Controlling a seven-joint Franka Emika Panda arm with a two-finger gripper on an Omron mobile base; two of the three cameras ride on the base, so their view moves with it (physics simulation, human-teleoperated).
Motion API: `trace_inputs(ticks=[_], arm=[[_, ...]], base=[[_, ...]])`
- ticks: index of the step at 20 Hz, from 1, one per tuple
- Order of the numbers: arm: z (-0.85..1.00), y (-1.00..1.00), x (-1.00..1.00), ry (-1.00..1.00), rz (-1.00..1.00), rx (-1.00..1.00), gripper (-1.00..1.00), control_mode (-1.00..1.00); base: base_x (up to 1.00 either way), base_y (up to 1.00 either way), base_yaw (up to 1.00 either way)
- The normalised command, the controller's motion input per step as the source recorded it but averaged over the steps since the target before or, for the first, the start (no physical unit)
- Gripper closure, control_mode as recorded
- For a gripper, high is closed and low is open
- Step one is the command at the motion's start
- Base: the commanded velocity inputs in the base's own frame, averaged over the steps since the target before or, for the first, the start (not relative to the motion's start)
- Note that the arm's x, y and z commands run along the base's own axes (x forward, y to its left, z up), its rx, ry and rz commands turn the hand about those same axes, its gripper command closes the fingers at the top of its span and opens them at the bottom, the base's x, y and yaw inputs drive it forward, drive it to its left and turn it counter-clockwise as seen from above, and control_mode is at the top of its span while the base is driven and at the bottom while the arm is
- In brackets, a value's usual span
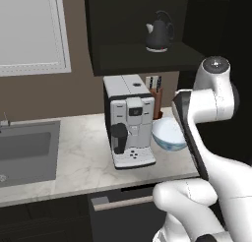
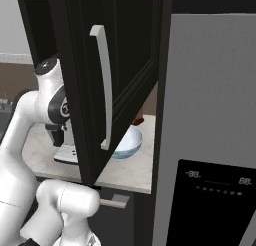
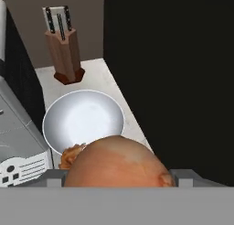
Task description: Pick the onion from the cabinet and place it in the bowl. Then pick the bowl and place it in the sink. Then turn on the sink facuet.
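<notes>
Left base view: wide round white bowl with pale blue outside on the pale marbled counter, just right of the white-and-black coffee machine; grey sink at far left.

Right base view: same bowl behind the open dark cabinet door.

Hand view: round orange-brown onion pinched in the hand, above the bowl; wooden knife block beyond.

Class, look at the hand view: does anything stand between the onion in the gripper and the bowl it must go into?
Nothing visible does. The onion sits in the gripper above the bowl, whose white inside is bare; the knife block and coffee machine stand aside.
</notes>
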Motion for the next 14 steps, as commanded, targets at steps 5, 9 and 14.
trace_inputs(ticks=[5,9,14], arm=[[-0.74,0.03,0.04,0.11,0.11,0.0,1.0,-1.0],[-0.56,0.05,0.34,0.07,0.02,-0.02,1.0,-1.0],[-0.53,0.03,0.5,0.03,0.0,-0.04,1.0,-1.0]], base=[[0.0,0.0,0.0],[0.0,0.0,0.0],[0.0,0.0,0.0]])
